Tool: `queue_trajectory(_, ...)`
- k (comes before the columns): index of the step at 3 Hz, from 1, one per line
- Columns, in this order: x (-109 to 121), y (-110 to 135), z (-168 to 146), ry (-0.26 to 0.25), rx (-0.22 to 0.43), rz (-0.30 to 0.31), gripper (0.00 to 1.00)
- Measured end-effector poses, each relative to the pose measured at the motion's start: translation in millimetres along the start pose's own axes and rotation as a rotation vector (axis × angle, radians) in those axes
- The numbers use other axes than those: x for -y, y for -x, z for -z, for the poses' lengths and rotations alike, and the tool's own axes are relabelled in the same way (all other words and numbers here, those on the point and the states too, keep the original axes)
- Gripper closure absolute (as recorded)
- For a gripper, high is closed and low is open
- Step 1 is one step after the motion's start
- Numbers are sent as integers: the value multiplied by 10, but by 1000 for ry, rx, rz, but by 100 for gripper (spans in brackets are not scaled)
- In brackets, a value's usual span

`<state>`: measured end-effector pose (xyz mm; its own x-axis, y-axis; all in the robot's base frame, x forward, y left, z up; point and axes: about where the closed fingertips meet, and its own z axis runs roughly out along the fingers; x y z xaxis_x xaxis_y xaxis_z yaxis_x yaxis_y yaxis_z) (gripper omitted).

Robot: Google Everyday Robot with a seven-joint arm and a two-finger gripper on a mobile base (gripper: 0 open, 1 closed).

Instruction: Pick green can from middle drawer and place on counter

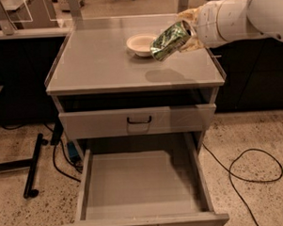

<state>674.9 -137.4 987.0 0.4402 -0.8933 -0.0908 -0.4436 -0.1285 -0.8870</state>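
Holds the green can [169, 40] aloft over the right part of the counter [101, 65] — tilted, dipping at its near-left silver end, clear of the surface below. Throws a shadow [166, 76] on the glossy top just nearer than the can. Taken at the higher, right end by the gripper [182, 33], closed on the can's body with pale yellowish fingers [193, 42] wrapped about it. Reaches in from the right on a bulky white arm [236, 16].

Probably light, and stiff enough for a firm pinch, yet thin-walled: likely to dent under too hard a squeeze, and slick on the shiny metal. Best held across the round body near the middle, not by the silver ends. Gripped off-centre as here, apt to swing or slip if jolted. Liable to roll if laid on its side, so safer set upright on one end.

Hangs just right of a small white bowl [139, 43] toward the far middle of the counter — near it, apparently not touching. Worth setting down apart from it.

Below and nearer: a shut drawer front [109, 123] with a black handle [139, 119], then the middle drawer [140, 185], pulled out toward the near side, with nothing seen on its floor. Off to the right, on the speckled floor [264, 128], a looping black cable [257, 168].
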Motion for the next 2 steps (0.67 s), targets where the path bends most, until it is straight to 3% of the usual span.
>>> queue_trajectory(1,80,39,-122,20,-22,137,100)
queue_trajectory(2,101,54,-244,49,-40,232,100)
